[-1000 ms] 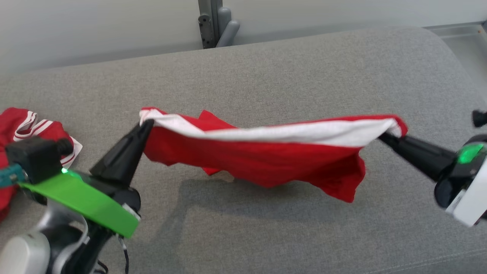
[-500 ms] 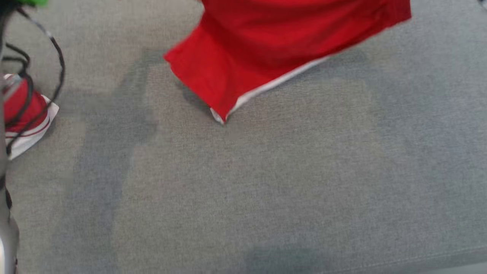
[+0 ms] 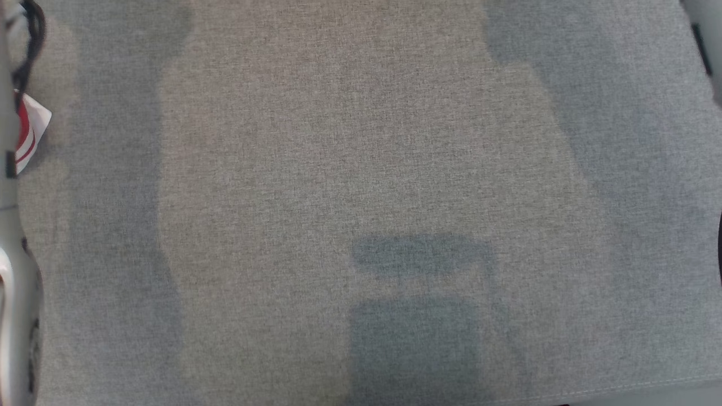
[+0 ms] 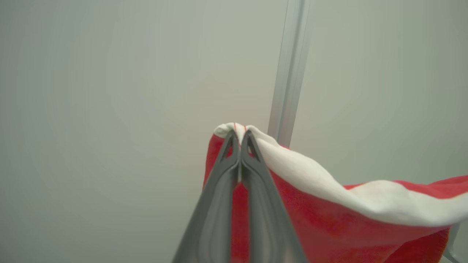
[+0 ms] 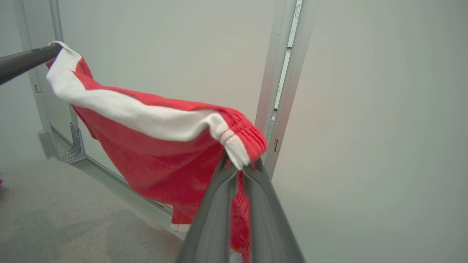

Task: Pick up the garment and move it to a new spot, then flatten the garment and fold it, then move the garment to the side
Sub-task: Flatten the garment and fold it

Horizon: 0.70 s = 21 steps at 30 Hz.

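Both hands are clamped on the red garment point(image 5: 157, 153): we see the left hand point(image 4: 239, 133) pinching a white-edged corner and the right hand point(image 5: 239, 164) pinching the ribbed waistband end. We note the grey fabric surface point(image 3: 361, 169) spanning the head view, crossed by shadows. The red garment hangs in the air above it, stretched between the two hands with its white band along the top; in the right wrist view it runs from centre towards 10 o'clock. A second red-and-white cloth point(image 3: 31, 129) lies at 9 o'clock in the head view.
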Available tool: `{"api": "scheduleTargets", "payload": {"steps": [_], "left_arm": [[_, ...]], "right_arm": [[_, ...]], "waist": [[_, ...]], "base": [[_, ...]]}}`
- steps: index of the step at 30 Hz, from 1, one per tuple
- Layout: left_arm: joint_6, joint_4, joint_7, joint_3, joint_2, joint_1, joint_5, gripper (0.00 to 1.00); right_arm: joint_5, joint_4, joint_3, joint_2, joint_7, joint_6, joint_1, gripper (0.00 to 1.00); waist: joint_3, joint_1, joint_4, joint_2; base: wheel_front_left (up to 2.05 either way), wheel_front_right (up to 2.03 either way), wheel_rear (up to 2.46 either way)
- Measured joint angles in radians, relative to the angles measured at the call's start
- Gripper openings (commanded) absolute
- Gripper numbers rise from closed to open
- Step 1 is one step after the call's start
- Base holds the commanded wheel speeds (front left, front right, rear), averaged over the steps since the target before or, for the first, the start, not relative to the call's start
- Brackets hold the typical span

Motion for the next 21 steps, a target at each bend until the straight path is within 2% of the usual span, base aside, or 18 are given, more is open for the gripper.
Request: {"api": "scheduleTargets", "payload": {"steps": [3, 7, 8, 11, 15, 17, 21], "left_arm": [[-0.015, -0.027, -0.023, -0.031, 0.001, 0.140, -0.011, 0.00], [-0.018, -0.118, -0.025, -0.089, 0.010, 0.448, -0.071, 0.00], [-0.018, -0.118, -0.025, -0.089, 0.010, 0.448, -0.071, 0.00], [-0.020, -0.206, -0.027, -0.117, 0.045, 0.676, -0.121, 0.00], [-0.021, -0.316, -0.027, -0.118, 0.076, 0.930, -0.141, 0.00], [-0.004, -0.376, -0.027, -0.124, 0.078, 1.036, -0.144, 0.00], [0.063, -0.498, -0.027, -0.121, 0.083, 1.234, -0.133, 0.00]], "right_arm": [[0.060, -0.003, 0.102, -0.063, -0.051, 0.000, 0.129, 0.00], [0.166, -0.064, 0.255, -0.202, -0.082, 0.000, 0.350, 0.00], [0.166, -0.064, 0.255, -0.202, -0.082, 0.000, 0.350, 0.00], [0.232, -0.129, 0.352, -0.305, -0.102, 0.000, 0.497, 0.00], [0.281, -0.214, 0.441, -0.411, -0.127, 0.000, 0.646, 0.00], [0.294, -0.252, 0.472, -0.457, -0.136, 0.000, 0.714, 0.00], [0.280, -0.325, 0.529, -0.530, -0.150, 0.000, 0.831, 0.00]], "waist": [[-0.001, 0.0001, 0.002, 0.0000], [-0.030, 0.0000, 0.003, 0.0000], [-0.030, 0.0000, 0.003, 0.0000], [-0.069, -0.0001, 0.005, 0.0000], [-0.121, -0.0003, 0.011, 0.0000], [-0.148, -0.0003, 0.016, 0.0000], [-0.198, -0.0003, 0.028, 0.0000]], "base": [[0.00, 0.00, 0.00], [0.00, 0.00, 0.00], [0.00, 0.00, 0.00], [0.00, 0.00, 0.00], [0.00, 0.00, 0.00], [0.00, 0.00, 0.00], [0.00, 0.00, 0.00]]}}
